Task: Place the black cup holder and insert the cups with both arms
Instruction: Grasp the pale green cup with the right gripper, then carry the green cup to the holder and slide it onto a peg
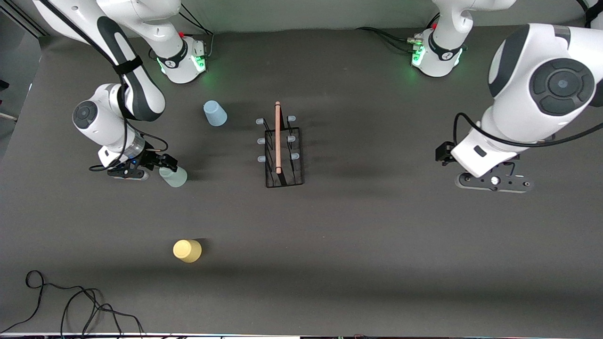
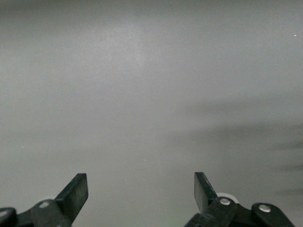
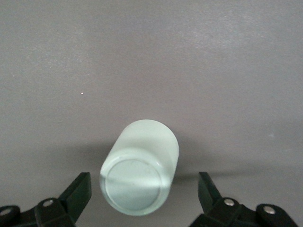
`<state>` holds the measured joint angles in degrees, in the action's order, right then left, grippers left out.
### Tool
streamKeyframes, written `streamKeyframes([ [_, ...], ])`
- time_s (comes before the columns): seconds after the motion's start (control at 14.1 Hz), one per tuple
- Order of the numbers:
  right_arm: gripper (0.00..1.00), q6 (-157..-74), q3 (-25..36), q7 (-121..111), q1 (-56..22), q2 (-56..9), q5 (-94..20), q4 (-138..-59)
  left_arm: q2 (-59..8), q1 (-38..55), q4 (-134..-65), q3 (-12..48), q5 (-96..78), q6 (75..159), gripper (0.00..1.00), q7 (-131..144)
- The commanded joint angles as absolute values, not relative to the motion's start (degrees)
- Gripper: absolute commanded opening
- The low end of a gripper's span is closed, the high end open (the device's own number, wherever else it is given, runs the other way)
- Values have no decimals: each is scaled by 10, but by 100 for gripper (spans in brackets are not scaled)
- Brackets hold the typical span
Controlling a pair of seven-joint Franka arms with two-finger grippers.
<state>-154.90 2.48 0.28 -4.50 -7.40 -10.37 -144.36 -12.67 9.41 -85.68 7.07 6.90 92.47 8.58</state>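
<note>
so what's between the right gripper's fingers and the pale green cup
Nothing. In the right wrist view the pale green cup stands upside down between the open fingers of the right gripper, with bare gaps on both sides and no contact.

Bare table (image 1: 377, 226) lies all around the black cup holder (image 1: 282, 155), with the light blue cup (image 1: 215, 113), pale green cup (image 1: 173, 176) and yellow cup (image 1: 187, 250) well apart toward the right arm's end. The right gripper (image 3: 142, 194) straddles the pale green cup, a gap at each finger. The left gripper (image 2: 141, 191) hangs spread over bare table.

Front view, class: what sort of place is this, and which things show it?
Probably a robotics lab test bench: two white arms bolted to a dark covered table, loose cables along its edge, and only practice props, a black cup holder and plastic cups, laid out.
</note>
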Motion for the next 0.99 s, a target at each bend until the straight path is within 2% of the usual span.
streamKeyframes([
  [0.0, 100, -1585, 27, 3, -55, -107, -120, -1437, -88, 60, -890, 76, 45, 935, 100, 28],
  [0.07, 100, -1588, 27, 3, -55, -110, -120, -1437, -82, 29, -887, 76, 18, 928, 100, -7],
  [0.14, 82, -1588, 27, -5, -55, -109, -120, -1437, -77, 0, -887, 76, -9, 924, 100, -39],
  [0.21, 33, -1586, 27, -6, -55, -107, -120, -1437, -72, -8, -887, 76, -11, 915, 100, -42],
  [0.28, 0, -1584, 28, -6, -55, -105, -120, -1437, -71, -5, -889, 76, 16, 914, 100, -39],
  [0.5, 0, -1550, 28, -4, -55, -67, -119, -1431, -72, -10, -883, 77, 68, 918, 100, -38],
  [0.78, 0, -1351, 26, 40, -59, 29, -120, -1378, -70, -20, -891, 76, 65, 923, 100, -46],
  [0.92, 0, -1297, 13, 115, -81, 66, -119, -1362, -62, -40, -922, 76, 64, 960, 100, -47],
])
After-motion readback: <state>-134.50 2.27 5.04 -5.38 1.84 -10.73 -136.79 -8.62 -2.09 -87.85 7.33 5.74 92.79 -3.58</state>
